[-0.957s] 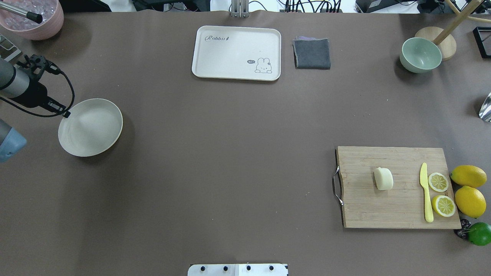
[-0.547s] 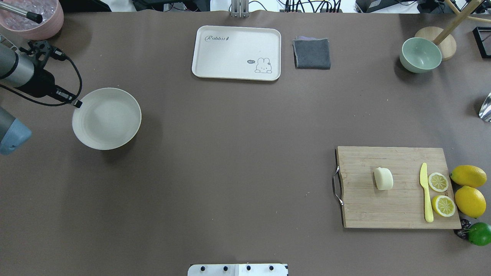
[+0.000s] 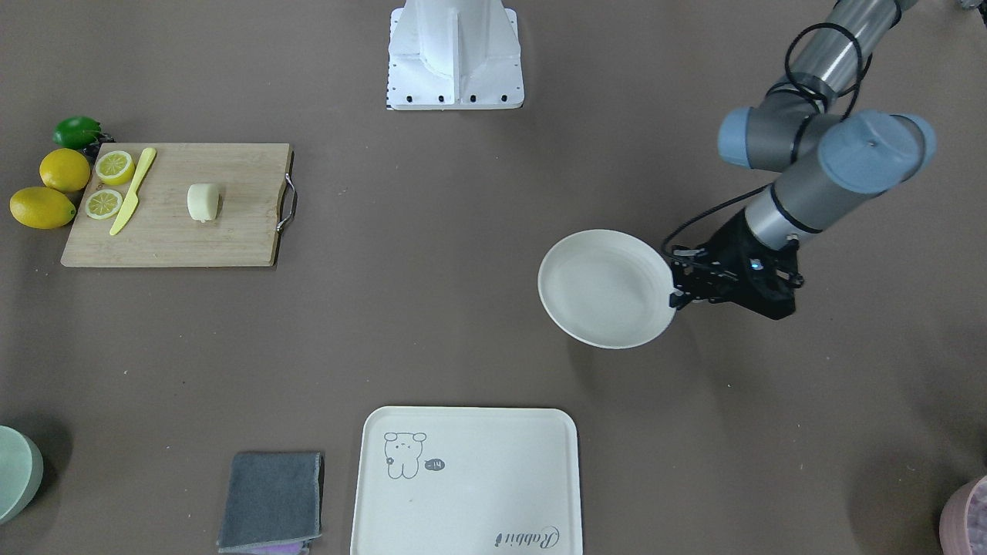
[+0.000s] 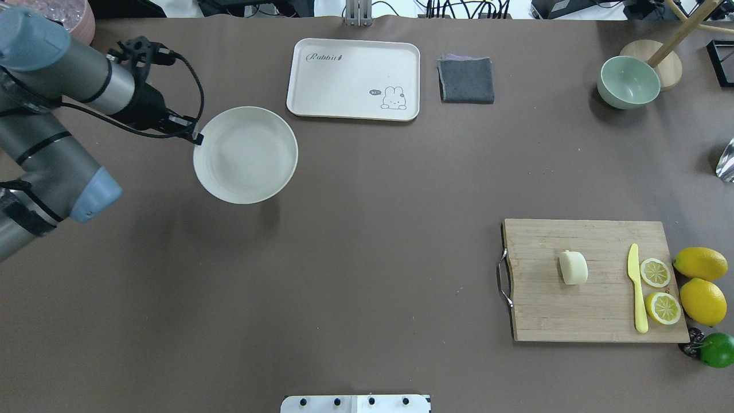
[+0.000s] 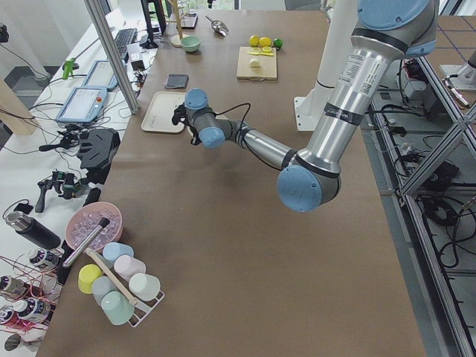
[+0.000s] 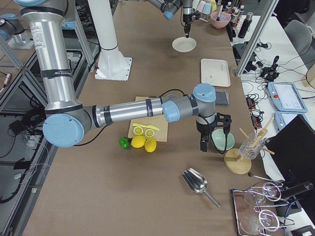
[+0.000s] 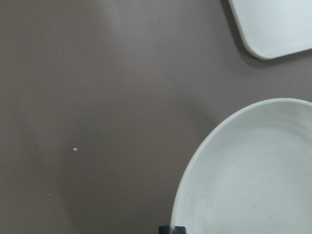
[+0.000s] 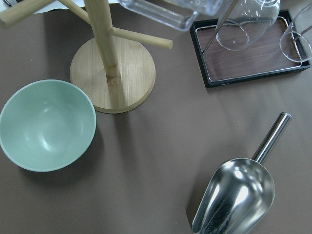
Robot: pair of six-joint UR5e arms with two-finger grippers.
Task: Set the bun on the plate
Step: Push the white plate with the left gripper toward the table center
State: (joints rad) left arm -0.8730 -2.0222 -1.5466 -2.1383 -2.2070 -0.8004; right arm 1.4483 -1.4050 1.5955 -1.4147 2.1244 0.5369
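The bun [image 4: 573, 268] [image 3: 203, 202], a pale cream lump, lies on a wooden cutting board [image 4: 596, 310] at the near right. The off-white plate [image 4: 245, 155] [image 3: 605, 289] [image 7: 253, 175] is held just above the table, left of centre, throwing a shadow below it. My left gripper [image 4: 196, 139] [image 3: 675, 299] is shut on the plate's left rim. My right gripper [image 6: 203, 144] shows only in the exterior right view, hanging beside the green bowl; it is open.
A cream tray [image 4: 352, 79] lies just beyond the plate, a grey cloth [image 4: 466, 80] to its right. The green bowl [image 4: 628, 82] and a wooden stand [image 8: 113, 73] are far right. A yellow knife [image 4: 635, 287], lemon halves [image 4: 655, 272] and whole lemons [image 4: 700, 263] sit by the board. A metal scoop [image 8: 239, 195] lies nearby.
My left arm has carried the plate rightward and toward the far side, from the table's left edge to just in front of the tray. The bun has not moved.
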